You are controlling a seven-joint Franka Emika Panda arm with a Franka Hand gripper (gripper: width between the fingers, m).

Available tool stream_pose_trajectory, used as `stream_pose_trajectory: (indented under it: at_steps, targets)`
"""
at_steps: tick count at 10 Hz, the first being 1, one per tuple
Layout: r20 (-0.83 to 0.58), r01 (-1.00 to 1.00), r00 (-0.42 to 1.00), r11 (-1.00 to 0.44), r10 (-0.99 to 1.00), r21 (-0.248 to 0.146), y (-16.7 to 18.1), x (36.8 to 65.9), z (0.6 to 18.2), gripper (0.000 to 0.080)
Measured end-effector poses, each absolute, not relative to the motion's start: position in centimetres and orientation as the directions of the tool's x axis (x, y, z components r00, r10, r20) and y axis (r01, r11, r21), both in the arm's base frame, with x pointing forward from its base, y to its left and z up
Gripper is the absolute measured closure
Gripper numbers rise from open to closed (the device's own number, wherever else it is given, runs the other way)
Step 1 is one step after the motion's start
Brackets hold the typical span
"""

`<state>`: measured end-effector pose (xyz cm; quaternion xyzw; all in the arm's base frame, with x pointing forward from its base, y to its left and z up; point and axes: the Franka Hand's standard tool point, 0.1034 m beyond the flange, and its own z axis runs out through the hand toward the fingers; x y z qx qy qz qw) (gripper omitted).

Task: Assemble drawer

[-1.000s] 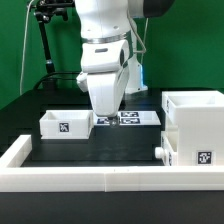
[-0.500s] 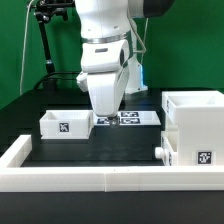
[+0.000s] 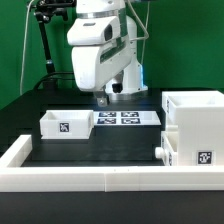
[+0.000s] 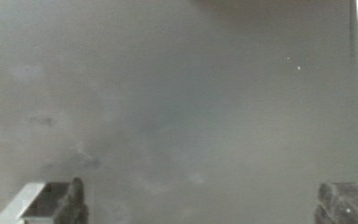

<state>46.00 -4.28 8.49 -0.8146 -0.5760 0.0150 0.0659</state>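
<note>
The tall white hollow box (image 3: 196, 118) of the drawer stands at the exterior view's right, with a marker tag low on its front. A tray with a knob (image 3: 161, 152) sits at the box's left face. A second small white tray (image 3: 65, 125) with a tag stands at the left. My gripper (image 3: 101, 97) hangs above the table behind the trays, near the marker board, holding nothing. In the wrist view the gripper (image 4: 201, 205) is open, and its two fingertips (image 4: 55, 200) frame only blurred grey table.
The marker board (image 3: 128, 118) lies flat between the small tray and the box. A low white wall (image 3: 90, 166) edges the black table at the front and left. A black stand (image 3: 45, 40) rises at the back left.
The arm has risen and swung toward the exterior view's left, uncovering the marker board. The drawer parts have not moved.
</note>
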Motion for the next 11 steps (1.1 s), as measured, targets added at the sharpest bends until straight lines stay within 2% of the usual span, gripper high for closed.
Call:
stream_pose_trajectory:
  at_steps: [9, 10, 11]
  targets:
    - [0.051, 0.935, 0.339, -0.33, 0.94, -0.127, -4.3, 45.9, 8.4, 0.015]
    - [0.052, 0.932, 0.348, -0.34, 0.936, -0.123, -4.6, 46.0, 8.4, 0.015]
    - [0.057, 0.91, 0.408, -0.401, 0.911, -0.103, -6.0, 46.1, 8.6, 0.015]
